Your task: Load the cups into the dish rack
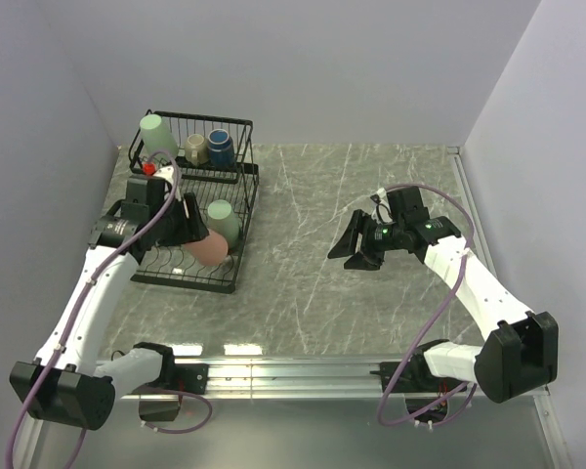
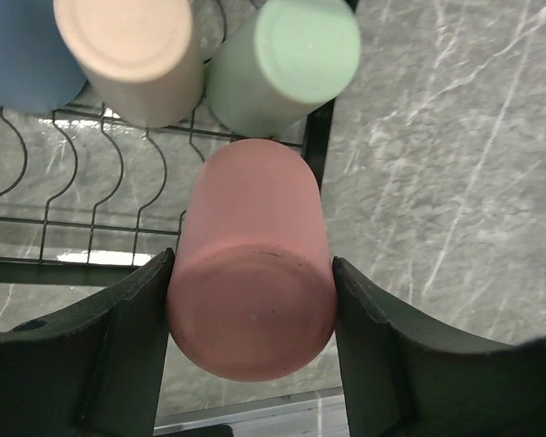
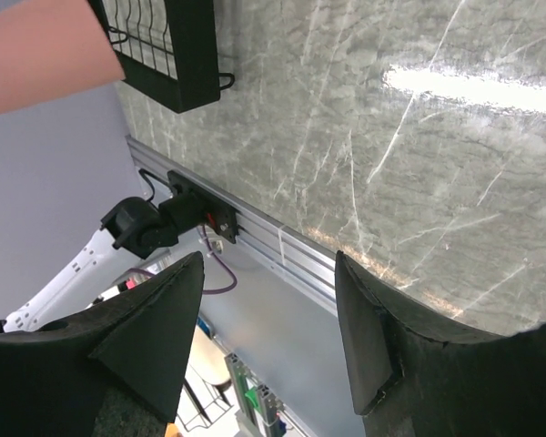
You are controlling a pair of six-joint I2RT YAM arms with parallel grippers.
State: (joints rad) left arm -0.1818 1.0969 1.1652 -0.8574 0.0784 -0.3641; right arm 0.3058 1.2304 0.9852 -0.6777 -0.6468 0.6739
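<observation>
Firmly clamped, the left gripper (image 2: 252, 269) has its two dark fingers (image 2: 118, 350) pressed on opposite sides of a salmon plastic tumbler (image 2: 250, 300), near its closed base. In the left wrist view that base faces the camera, so the tumbler's long axis runs straight out from the jaws, mouth leading, down toward the wires of the black wire dish rack (image 2: 314, 155).

The mouth end sits over the rack's lower tier, close to the right-hand rail. Whether the rim already touches the wires is hidden. Just beyond it stand three cups, base up: a pale green tumbler (image 2: 287, 59) nearest, a beige tumbler (image 2: 132, 55) beside that, and a light blue tumbler (image 2: 23, 55) at the frame edge.

From above, the held tumbler lies on the near side of the pale green one, with free wire to its near side. The next move is probably a short lowering along that axis, then letting go; the tight spot is the green neighbour.

The right gripper (image 1: 356, 249) hangs spread and empty over the grey marbled table (image 1: 371, 186), well apart from the rack, so the left arm is the one placed to finish.
</observation>
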